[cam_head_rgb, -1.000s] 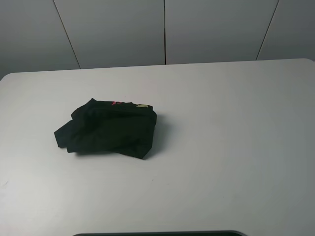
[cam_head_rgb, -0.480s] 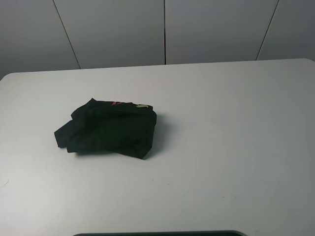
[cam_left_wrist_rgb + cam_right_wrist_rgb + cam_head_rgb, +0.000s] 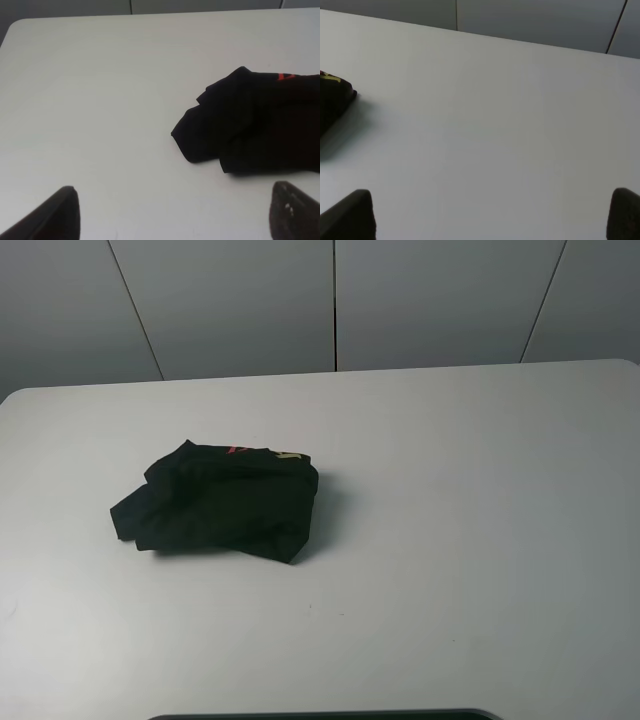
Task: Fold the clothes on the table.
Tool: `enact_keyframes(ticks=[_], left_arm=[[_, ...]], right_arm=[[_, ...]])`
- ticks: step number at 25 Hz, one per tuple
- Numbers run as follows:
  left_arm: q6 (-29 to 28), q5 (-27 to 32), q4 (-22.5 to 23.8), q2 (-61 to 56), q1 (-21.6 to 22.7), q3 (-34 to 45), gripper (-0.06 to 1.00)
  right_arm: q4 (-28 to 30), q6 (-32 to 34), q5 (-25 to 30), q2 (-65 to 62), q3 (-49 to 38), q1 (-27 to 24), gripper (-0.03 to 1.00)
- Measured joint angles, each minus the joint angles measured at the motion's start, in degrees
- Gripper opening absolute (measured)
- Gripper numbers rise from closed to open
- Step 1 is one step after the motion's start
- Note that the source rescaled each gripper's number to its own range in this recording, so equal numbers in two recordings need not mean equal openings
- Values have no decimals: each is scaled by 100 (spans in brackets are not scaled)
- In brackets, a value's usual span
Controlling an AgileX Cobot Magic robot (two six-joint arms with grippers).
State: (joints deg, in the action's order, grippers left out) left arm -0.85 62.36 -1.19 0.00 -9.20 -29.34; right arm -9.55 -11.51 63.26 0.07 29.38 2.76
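Both the left pincer (image 3: 175,212) and right pincer (image 3: 492,215) are spread wide, nothing held; the crumpled clothes (image 3: 215,502) are left untouched on the table (image 3: 480,490).

Dim, even light — soft shadow right of the black T-shirt (image 3: 215,500), fingertips (image 3: 60,215) blurred, table (image 3: 480,490) glare-free

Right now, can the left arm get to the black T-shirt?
Probably yes. The left tool is open and holds nothing, and only bare white table lies between it and the crumpled black T-shirt. Nothing blocks the way.
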Motion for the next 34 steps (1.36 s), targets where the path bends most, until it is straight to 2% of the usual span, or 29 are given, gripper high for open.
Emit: enact_keyframes(ticks=[34], left_arm=[[0, 0, 0, 0, 0, 0, 99]], right_arm=[[0, -10, 0, -4, 0, 0, 100]])
